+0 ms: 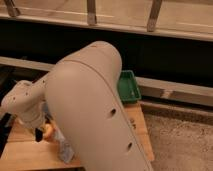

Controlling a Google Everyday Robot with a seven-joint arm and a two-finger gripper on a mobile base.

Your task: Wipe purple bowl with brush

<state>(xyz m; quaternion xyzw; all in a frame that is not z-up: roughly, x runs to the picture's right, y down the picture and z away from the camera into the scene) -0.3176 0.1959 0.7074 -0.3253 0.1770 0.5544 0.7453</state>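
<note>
My big white arm [95,115] fills the middle of the camera view and covers most of the wooden table [22,152]. My gripper [38,134] hangs at the left below the white wrist [22,102], well above the table. It is next to a small patch of orange-red [48,131] that peeks out beside it. The purple bowl and the brush are hidden behind the arm or out of view.
A green tray [129,86] shows partly at the table's far right edge. A pale bluish object [63,148] lies on the table below the arm. A dark wall and a metal railing [91,12] run across the back. Speckled floor [175,145] lies to the right.
</note>
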